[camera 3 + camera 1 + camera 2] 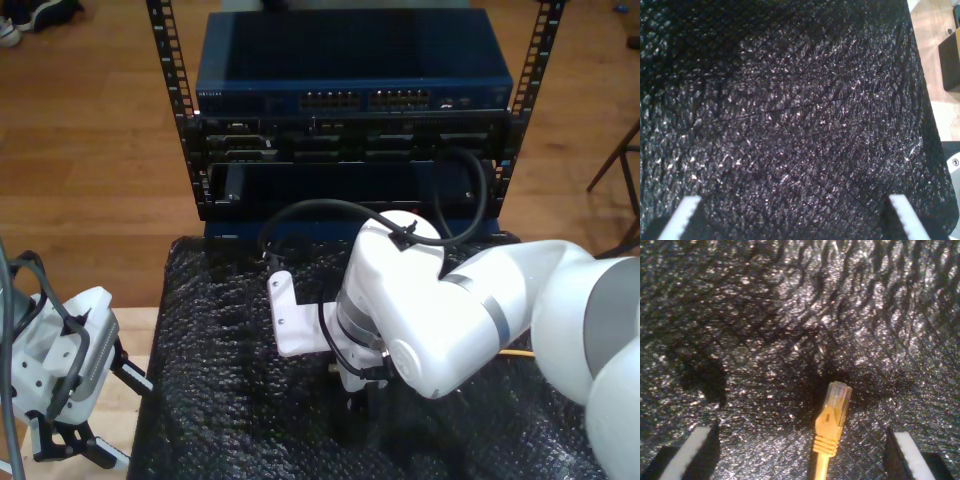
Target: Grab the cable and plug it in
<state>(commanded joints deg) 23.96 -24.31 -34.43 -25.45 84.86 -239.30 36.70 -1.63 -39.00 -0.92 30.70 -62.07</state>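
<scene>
The cable's yellow-orange boot and clear plug (832,412) lie flat on the black foam mat (790,315). The plug sits between the fingertips of my second gripper (801,454), nearer one finger and touching neither. That gripper is open, with its white ridged fingers (690,455) wide apart just above the mat. In the exterior view the second arm's white wrist (400,300) leans down over the middle of the mat, and a short yellow stretch of cable (515,352) shows beside it. My first gripper (795,222) is open over bare mat and holds nothing; it stands at the exterior view's lower left (130,420).
A blue network switch (350,60) with rows of ports (330,100) sits in a black rack (350,170) behind the mat. Thick black arm cables (330,210) loop in front of the rack. Wooden floor surrounds the table; the mat's edge (927,115) shows in the first wrist view.
</scene>
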